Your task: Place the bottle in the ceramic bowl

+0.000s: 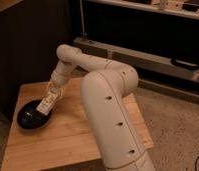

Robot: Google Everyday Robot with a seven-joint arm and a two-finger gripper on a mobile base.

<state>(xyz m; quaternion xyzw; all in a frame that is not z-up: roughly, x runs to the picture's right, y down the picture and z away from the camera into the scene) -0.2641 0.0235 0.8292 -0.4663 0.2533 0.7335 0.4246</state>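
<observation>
The glossy black ceramic bowl (32, 118) sits near the left edge of the wooden table (68, 135). The whitish bottle (47, 103) with a reddish mark hangs tilted, its lower end over the bowl's right rim. My gripper (52, 93) is at the bottle's upper end, shut on it, just above and to the right of the bowl. My white arm reaches down to it from the right and fills the middle of the view.
A dark cabinet wall (23, 45) stands behind and to the left of the table. A low metal rack (158, 55) runs along the back right. Speckled floor (178, 130) lies to the right of the table.
</observation>
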